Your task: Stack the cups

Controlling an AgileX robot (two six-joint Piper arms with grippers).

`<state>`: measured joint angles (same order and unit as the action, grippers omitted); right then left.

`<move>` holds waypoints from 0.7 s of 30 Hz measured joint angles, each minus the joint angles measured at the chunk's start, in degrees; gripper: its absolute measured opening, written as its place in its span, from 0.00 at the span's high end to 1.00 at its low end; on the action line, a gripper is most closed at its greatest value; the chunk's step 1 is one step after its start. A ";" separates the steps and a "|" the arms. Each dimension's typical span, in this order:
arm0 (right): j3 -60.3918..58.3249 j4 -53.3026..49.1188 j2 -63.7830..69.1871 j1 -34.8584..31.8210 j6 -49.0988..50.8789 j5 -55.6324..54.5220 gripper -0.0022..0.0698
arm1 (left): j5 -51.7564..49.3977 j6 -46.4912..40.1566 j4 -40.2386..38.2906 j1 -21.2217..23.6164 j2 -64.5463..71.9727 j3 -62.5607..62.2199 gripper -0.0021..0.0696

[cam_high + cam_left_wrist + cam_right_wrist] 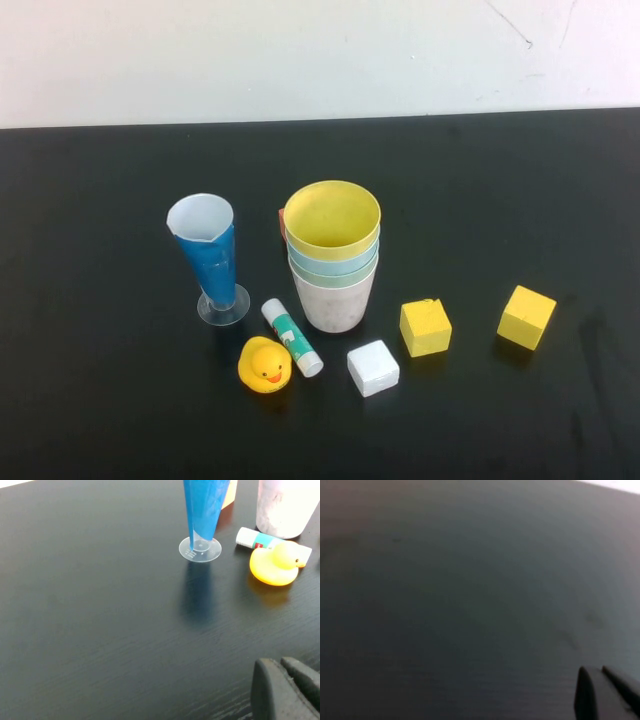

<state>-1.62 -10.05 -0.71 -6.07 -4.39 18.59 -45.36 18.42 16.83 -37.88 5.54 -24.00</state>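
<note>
The four cups point(332, 255) stand nested in one stack, yellow on top. The left gripper point(286, 687) and right gripper point(604, 692) hover over bare table point(100, 400), both closed and empty.

This looks like a robot test bench in a lab rather than a home. A matte black woodgrain tabletop point(110, 400) runs up to a bare off-white wall point(300, 50) marked by thin cracks. The things laid out are loose props: a small yellow rubber duck point(265, 365), two yellow foam cubes point(426, 328), a white cube point(373, 368) and a white-capped glue stick point(292, 337), all well apart from either pair of jaws.
</note>
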 joint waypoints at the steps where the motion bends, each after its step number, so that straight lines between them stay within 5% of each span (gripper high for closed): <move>1: 0.00 -0.11 0.00 1.24 0.00 0.37 0.97 | 0.00 0.00 0.00 0.00 0.00 0.00 0.97; 21: 0.10 -2.13 -0.03 3.96 0.03 0.98 0.97 | 0.00 0.00 0.00 0.00 0.00 0.00 0.97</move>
<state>-1.52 -12.18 -0.74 -2.11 -4.37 19.57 -45.36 18.42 16.83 -37.88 5.54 -24.00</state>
